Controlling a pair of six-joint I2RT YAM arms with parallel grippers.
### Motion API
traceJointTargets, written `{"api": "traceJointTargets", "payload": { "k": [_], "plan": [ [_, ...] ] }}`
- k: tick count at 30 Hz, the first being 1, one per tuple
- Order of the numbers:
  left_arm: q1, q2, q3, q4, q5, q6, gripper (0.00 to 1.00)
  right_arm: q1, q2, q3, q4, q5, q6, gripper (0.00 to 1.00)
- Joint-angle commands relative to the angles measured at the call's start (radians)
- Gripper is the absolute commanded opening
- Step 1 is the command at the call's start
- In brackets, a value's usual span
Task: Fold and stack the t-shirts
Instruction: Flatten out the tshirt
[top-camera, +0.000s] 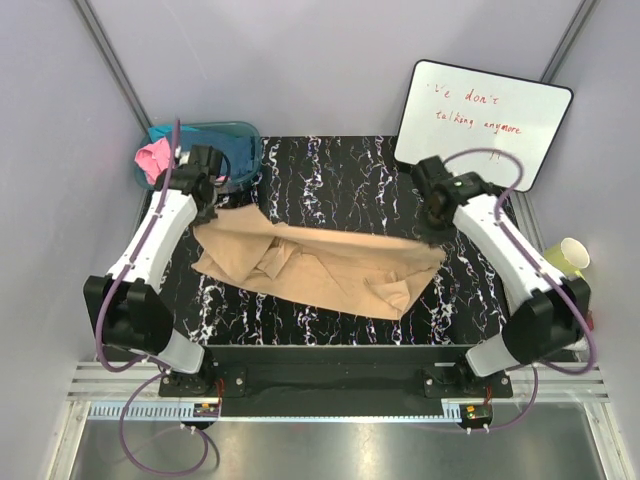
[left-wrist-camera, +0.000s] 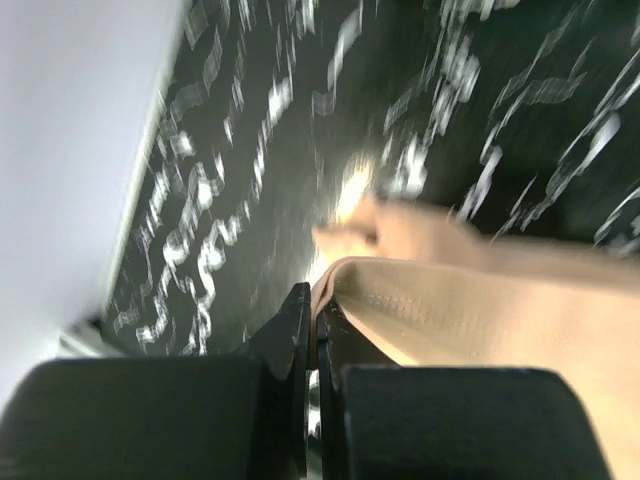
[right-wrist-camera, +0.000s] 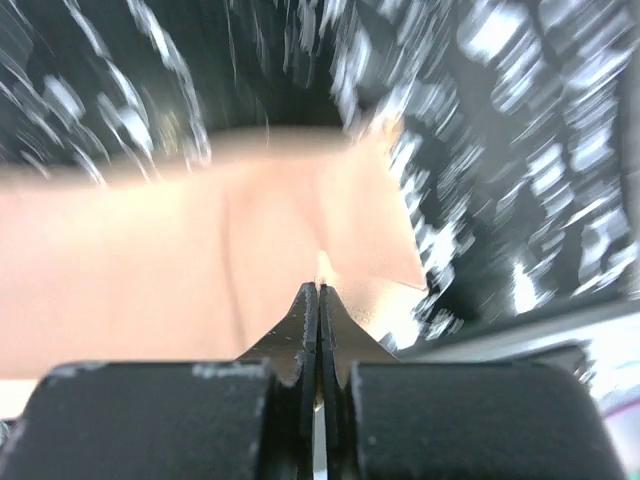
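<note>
L claw (left-wrist-camera: 312, 312): jaws pinched tight on hem of tan shirt (left-wrist-camera: 480, 320), cloth sandwiched betw. tips. R claw (right-wrist-camera: 319, 292): jaws closed to a slit, shirt corner nipped at tips (blurry view, so prob.).

From above: L claw at shirt's far-left corner, just beside tub (top-camera: 238, 138); R claw at far-right corner, just below whiteboard (top-camera: 482, 118). Shirt stretched across mid table (top-camera: 330, 165) betw. the two. Far edge fairly taut, rest rumpled, w/ folds bunched left of centre & a flap turned over at near right. Pink shirt (top-camera: 152, 158) draped over tub's left rim. Rest of tub contents too dim to tell.

Step, prob.: spreading 1st shirt flat, pre-fold. No fold made, no stack started, so early in task.

Next move calls for even outward pull w/ both claws, then lowering far edge onto table w/o losing either corner. Bunched middle to be smoothed before any fold. Risk: thin pinch at R slipping off.

Writing: whiteboard, red hand-lettering, approx. "we don't talking anymore", 1st word faint. No brands or labels legible elsewhere. Cup (top-camera: 568, 256) at right plain.
</note>
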Motion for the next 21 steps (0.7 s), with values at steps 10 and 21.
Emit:
{"api": "traceJointTargets", "payload": {
  "k": [10, 21],
  "plan": [
    [0.011, -0.022, -0.257, -0.042, 0.195, -0.067, 0.29, -0.001, 0.144, -0.217, 0.008, -0.377, 0.003, 0.62],
    [-0.047, -0.021, -0.164, 0.049, 0.331, 0.012, 0.95, -0.001, 0.182, -0.180, 0.031, -0.365, -0.012, 0.70]
  ]
}}
